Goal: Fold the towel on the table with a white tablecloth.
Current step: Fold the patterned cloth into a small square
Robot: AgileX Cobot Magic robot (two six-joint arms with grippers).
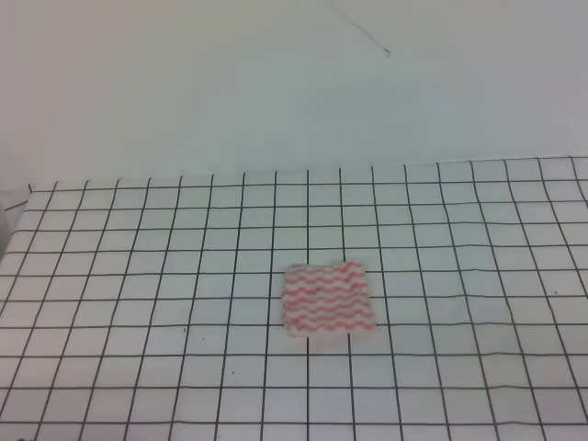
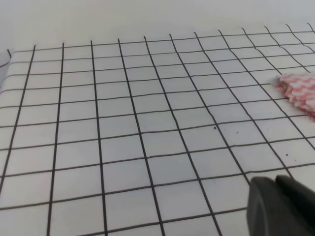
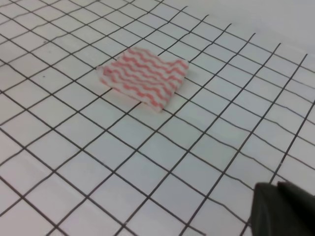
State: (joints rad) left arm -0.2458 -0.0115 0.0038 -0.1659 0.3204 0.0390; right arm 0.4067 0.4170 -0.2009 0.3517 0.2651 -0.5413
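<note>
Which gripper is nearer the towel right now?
Hard to call. The towel sits at the right edge of the left wrist view and upper centre of the right wrist view; both grippers are clear of it, showing only dark corners.

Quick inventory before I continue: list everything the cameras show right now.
towel: one, red-pink and white wavy stripes, lying compact near the middle of the table, nothing touching it.
white tablecloth: one, white with thin black grid, covering the table across all views.
wall: plain pale, behind the table's far edge.
left hand: dark part at lower right of its wrist view, off the towel; opening not visible.
right hand: dark part at lower right of its wrist view, off the towel; opening not visible.
</note>
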